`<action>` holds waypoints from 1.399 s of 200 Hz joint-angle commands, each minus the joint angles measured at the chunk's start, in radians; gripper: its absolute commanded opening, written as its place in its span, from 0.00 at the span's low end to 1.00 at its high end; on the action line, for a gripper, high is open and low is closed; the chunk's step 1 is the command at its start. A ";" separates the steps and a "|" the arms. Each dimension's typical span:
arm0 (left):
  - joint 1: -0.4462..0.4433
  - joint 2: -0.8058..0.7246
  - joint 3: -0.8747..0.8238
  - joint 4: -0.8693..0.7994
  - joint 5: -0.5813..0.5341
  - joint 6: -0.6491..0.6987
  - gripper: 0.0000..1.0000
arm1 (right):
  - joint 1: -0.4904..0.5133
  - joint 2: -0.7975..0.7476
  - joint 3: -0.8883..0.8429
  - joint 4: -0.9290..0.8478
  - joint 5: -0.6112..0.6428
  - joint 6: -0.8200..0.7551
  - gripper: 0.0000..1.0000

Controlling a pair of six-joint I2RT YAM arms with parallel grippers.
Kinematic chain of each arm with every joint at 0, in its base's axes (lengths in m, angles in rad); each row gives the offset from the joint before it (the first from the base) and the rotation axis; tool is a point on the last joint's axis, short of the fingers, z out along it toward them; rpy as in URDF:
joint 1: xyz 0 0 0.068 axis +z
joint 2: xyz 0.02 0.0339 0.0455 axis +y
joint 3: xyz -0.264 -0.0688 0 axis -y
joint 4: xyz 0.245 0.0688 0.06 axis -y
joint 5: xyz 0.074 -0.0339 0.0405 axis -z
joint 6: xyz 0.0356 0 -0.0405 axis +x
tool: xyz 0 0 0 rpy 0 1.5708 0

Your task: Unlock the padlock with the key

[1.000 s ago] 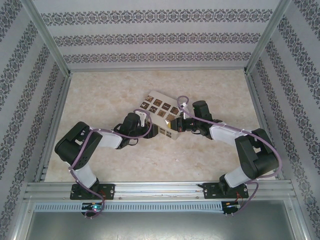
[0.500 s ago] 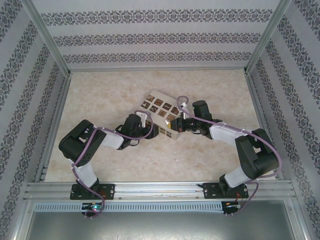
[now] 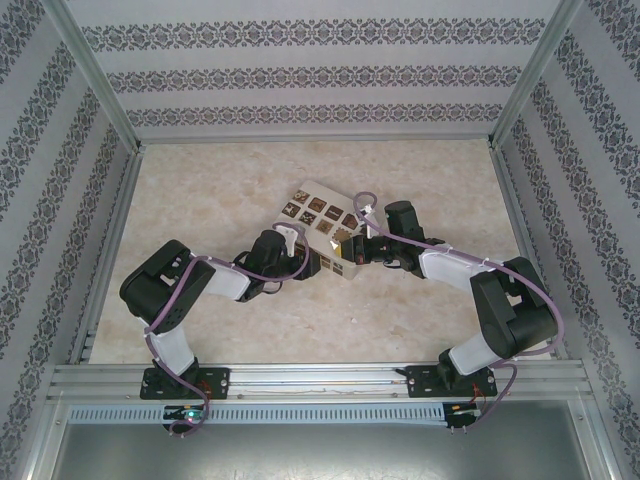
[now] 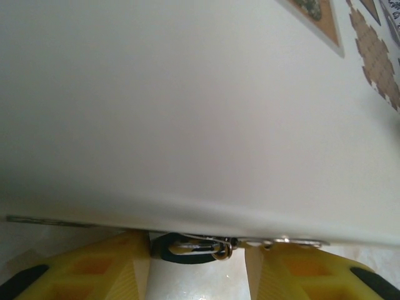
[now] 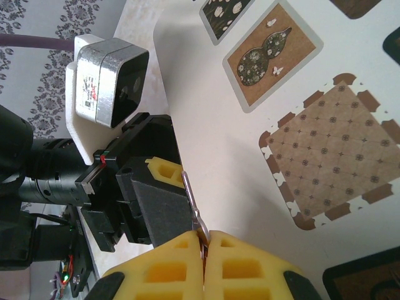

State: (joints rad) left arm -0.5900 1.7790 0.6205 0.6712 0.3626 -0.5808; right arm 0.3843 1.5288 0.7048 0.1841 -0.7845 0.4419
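**Bench:** Right arm status?

**Me:** I read the right gripper (image 5: 204, 242) as fully closed. Its yellow pads are pressed flat together and pinch one end of the key (image 5: 191, 203).

**Bench:** Key orientation?

**Me:** It shows as a thin silver strip seen edge-on. In the right wrist view its long axis runs from the pinch upward and slightly left. The free end points at the left arm's dark finger (image 5: 159, 212) and stops just beside it; I cannot tell whether they touch. The beige box (image 5: 300, 156) sits immediately to the right.

**Bench:** Left arm?

**Me:** The left gripper (image 4: 195, 259) has its jaws partly apart, with a clear gap between the yellow fingers (image 4: 94, 275). In that gap, under the box's lower edge, is a small dark body with a thin silver loop. I take it for the padlock (image 4: 181, 248), lying lengthwise across the gap. Its colour looks mostly black. It lies close against the left-hand finger and clear of the other, so I log no grip.

**Bench:** Overall position?

**Me:** From above, both grippers meet at the near edge of the box, mid-table (image 3: 420, 180).

**Bench:** Any markings?

**Me:** There is a reddish print on the left wrist camera (image 5: 106, 75), too small to read. The box faces carry patterned squares, one with a gourd shape.
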 commanded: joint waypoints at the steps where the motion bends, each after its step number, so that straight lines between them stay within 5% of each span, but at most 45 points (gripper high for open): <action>1: -0.017 0.009 0.002 0.083 -0.004 -0.019 0.42 | 0.008 0.008 -0.013 -0.083 0.028 -0.015 0.00; 157: -0.028 0.017 -0.003 0.140 -0.066 -0.091 0.27 | 0.009 -0.055 -0.015 -0.064 0.025 0.016 0.00; 210: -0.038 -0.032 -0.010 0.101 -0.057 -0.157 0.26 | -0.005 -0.212 -0.006 -0.038 0.047 0.016 0.00; 280: -0.038 -0.094 0.106 -0.159 0.021 -0.285 0.27 | 0.044 -0.510 -0.197 -0.088 0.134 -0.217 0.00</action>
State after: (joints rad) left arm -0.6109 1.7298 0.6724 0.5518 0.3397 -0.7856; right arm 0.3889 1.0878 0.5945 0.1291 -0.7074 0.3328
